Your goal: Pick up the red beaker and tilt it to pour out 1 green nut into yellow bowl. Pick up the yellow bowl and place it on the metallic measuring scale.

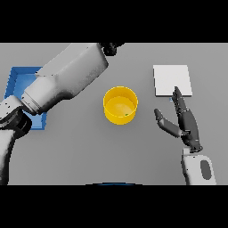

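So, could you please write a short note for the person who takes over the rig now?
Right hand: open, hovering right of the round yellow bowl, empty.
Left hand: hidden at the top edge; the left arm reaches over the blue tray.
Red beaker: not visible.
A small green speck lies in the bowl, so pouring seems done.
Left: lift the bowl onto the flat square metallic scale.

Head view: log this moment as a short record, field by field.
yellow bowl: upright at mid-table, a small green speck inside near its right wall
metallic scale: flat pale square, right of the bowl, nothing on it
blue tray: far left, largely hidden by the left arm
right hand: open, fingers straight, right of the bowl, at the scale's front edge
left hand: mostly out of view at the top edge
red beaker: not visible
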Robot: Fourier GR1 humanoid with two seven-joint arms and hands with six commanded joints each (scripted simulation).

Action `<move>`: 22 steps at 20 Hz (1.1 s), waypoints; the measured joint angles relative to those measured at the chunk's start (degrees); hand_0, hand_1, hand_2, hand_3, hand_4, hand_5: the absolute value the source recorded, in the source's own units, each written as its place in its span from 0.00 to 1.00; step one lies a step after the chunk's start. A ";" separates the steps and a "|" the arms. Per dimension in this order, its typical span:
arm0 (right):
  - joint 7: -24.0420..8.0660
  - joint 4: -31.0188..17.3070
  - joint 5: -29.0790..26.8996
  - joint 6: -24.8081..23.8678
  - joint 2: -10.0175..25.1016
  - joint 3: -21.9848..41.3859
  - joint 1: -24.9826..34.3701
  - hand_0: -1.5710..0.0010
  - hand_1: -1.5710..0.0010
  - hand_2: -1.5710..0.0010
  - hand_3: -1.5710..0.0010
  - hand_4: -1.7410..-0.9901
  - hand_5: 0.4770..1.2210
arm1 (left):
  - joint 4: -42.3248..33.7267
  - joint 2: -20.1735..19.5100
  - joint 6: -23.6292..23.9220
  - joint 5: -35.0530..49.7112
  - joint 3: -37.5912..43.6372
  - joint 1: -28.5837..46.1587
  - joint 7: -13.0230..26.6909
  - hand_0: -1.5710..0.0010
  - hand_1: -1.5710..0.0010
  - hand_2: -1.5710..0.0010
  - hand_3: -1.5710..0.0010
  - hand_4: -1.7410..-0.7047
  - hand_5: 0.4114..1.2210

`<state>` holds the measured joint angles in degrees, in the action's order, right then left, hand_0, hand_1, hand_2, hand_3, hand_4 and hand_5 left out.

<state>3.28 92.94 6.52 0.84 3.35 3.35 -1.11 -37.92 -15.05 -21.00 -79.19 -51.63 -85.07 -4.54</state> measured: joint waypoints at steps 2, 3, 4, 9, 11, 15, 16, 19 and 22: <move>0.18 -0.80 -0.38 0.04 0.03 -0.43 0.16 1.00 1.00 1.00 1.00 0.65 0.21 | 3.11 -1.57 0.87 1.01 3.38 -4.62 -0.39 0.00 0.06 0.07 0.12 0.16 0.99; -0.22 -0.56 -0.18 0.10 0.29 -0.29 0.38 1.00 1.00 1.00 1.00 0.63 0.22 | 5.58 -2.71 0.83 2.19 6.37 -7.13 0.75 0.00 0.05 0.05 0.09 0.18 0.99; -0.33 -0.89 -0.28 0.26 0.31 -0.30 0.59 1.00 1.00 1.00 1.00 0.62 0.22 | 8.07 -3.43 0.99 3.48 9.16 -8.41 2.20 0.00 0.04 0.04 0.07 0.20 0.99; 0.72 -0.71 0.06 1.18 1.16 0.39 0.67 1.00 1.00 1.00 1.00 0.57 0.24 | 18.87 -11.05 1.84 17.34 28.66 -9.93 8.74 0.00 0.01 0.01 0.08 0.06 1.00; 1.35 -1.51 0.85 0.76 0.87 0.77 1.41 1.00 1.00 1.00 1.00 0.58 0.23 | 21.60 -13.35 4.39 21.90 34.36 -8.38 10.93 0.00 0.01 0.01 0.11 0.04 1.00; 1.18 -1.96 1.39 0.55 1.70 0.57 2.41 1.00 1.00 1.00 1.00 0.60 0.23 | 22.65 -17.43 10.16 29.23 42.56 -3.56 15.19 0.00 0.00 0.00 0.11 0.02 1.00; 1.50 -2.08 1.21 0.71 1.28 0.81 2.07 1.00 1.00 1.00 1.00 0.61 0.23 | 22.45 -18.13 11.48 30.38 43.68 -1.52 16.80 0.00 0.00 0.00 0.10 0.01 1.00; -0.29 -2.84 0.06 0.93 1.11 0.16 3.13 1.00 1.00 1.00 1.00 0.62 0.24 | 21.87 -19.00 14.71 33.73 46.70 4.24 20.79 0.00 0.00 0.00 0.07 0.01 1.00; 2.15 -2.88 0.86 0.89 0.83 0.89 2.19 1.00 1.00 1.00 1.00 0.60 0.26 | 21.94 -18.97 17.20 38.04 50.34 10.42 24.22 0.00 0.00 0.00 0.09 0.00 1.00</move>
<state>5.43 90.06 7.38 1.73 4.18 4.24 1.09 -15.98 -34.01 -3.79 -41.16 -1.29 -74.65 19.68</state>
